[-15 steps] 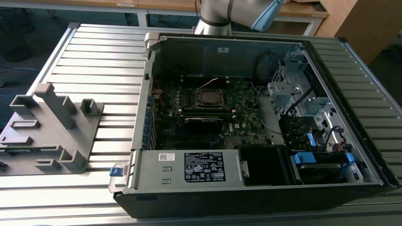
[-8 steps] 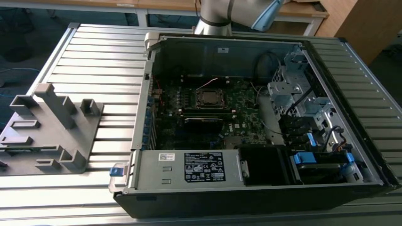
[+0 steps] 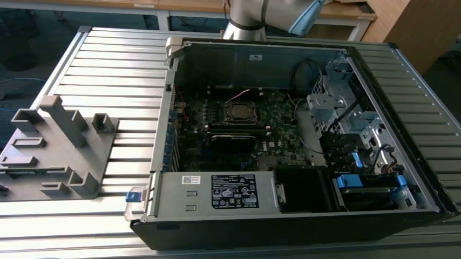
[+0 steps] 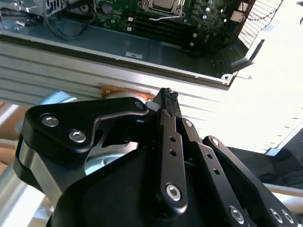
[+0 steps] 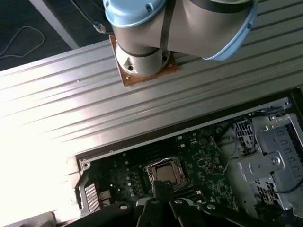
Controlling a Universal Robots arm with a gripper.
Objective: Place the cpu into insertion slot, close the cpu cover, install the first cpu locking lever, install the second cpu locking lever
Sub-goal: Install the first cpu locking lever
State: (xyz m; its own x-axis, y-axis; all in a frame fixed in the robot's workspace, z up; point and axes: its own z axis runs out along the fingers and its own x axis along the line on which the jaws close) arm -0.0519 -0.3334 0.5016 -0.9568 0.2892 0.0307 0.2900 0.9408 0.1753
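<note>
The gripper, fingers pressed together and empty, hangs above the open computer case; the cpu lies in the insertion slot

The insertion slot lies open from above; the drive cage and power-supply box stand nearby.

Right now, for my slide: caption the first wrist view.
Shut claw points toward the socket on the motherboard, arm base beyond.
</note>
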